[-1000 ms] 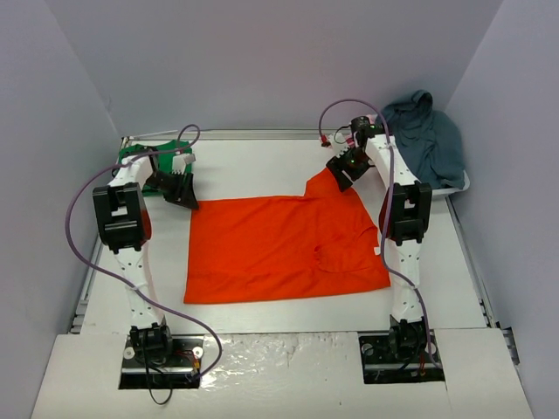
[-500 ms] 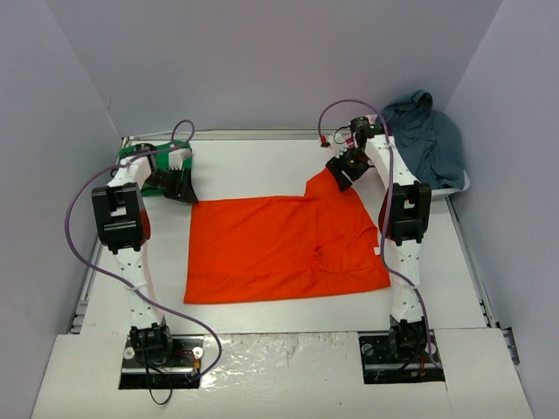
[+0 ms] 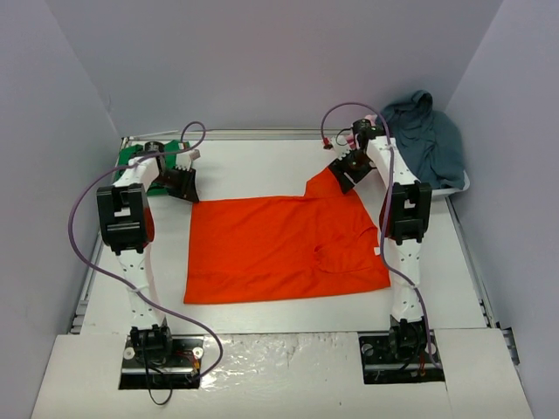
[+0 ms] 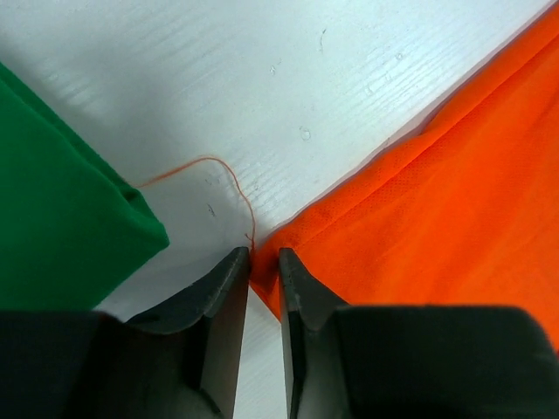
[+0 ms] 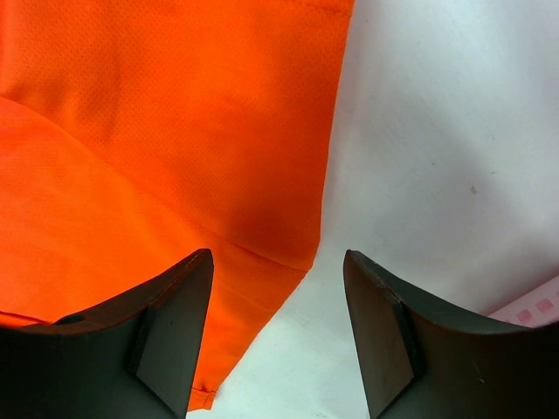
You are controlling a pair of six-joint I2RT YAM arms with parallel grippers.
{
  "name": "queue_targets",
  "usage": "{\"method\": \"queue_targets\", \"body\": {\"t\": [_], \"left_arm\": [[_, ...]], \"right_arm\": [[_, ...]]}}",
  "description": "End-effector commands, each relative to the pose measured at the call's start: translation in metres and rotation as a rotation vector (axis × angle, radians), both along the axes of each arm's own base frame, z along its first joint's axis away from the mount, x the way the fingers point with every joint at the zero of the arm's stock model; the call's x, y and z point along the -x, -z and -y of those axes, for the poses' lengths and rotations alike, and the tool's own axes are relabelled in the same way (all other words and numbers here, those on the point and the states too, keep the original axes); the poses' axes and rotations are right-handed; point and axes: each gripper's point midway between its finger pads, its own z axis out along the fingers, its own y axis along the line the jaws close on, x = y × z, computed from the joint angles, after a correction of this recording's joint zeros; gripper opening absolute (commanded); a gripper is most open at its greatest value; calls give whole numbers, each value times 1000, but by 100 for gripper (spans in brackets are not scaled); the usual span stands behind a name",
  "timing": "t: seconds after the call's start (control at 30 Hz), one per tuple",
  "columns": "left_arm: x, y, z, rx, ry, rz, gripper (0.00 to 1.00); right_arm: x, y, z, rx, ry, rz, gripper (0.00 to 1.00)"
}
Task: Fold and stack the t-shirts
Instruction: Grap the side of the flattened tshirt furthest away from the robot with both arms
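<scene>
Top external view: the left gripper (image 3: pixel 181 183) has shifted a little toward the far edge, between the green t-shirt (image 3: pixel 135 155) at the table's (image 3: pixel 262 166) far-left corner and the orange t-shirt (image 3: pixel 279 249). The orange one is spread flat mid-table and has not moved. The right gripper (image 3: pixel 348 173) stays at its far-right sleeve.

Left wrist view: the jaws have narrowed to a slim gap right at the orange corner, where a loose thread (image 4: pixel 223 166) trails. I cannot tell whether cloth is pinched yet.

Right wrist view: the fingers stand wide apart over the sleeve hem, gripping nothing.

The fold probably waits on both corners being caught, and the left pinch looks nearly closed.
</scene>
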Motion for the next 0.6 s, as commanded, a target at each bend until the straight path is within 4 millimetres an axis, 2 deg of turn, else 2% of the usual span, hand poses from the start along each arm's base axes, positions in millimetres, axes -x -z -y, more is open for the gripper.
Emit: {"method": "queue_targets", "body": {"t": [0.0, 0.07, 0.17, 0.2, 0.3, 0.5, 0.57], "left_arm": [[27, 37, -6, -135, 32, -99, 19], [32, 39, -6, -155, 38, -101, 17], [37, 38, -6, -171, 44, -102, 4], [38, 37, -5, -170, 47, -104, 2], [41, 34, -3, -161, 50, -104, 2], [40, 13, 6, -118, 34, -60, 2], [39, 4, 9, -106, 34, -45, 2]], "right_arm": [[9, 2, 11, 23, 5, -31, 58], [9, 3, 13, 26, 8, -32, 58], [9, 5, 16, 31, 15, -35, 58], [8, 5, 16, 31, 17, -32, 58], [5, 1, 15, 13, 25, -18, 57], [-24, -21, 5, -103, 69, 88, 58], [-30, -20, 0, -141, 82, 93, 59]]}}
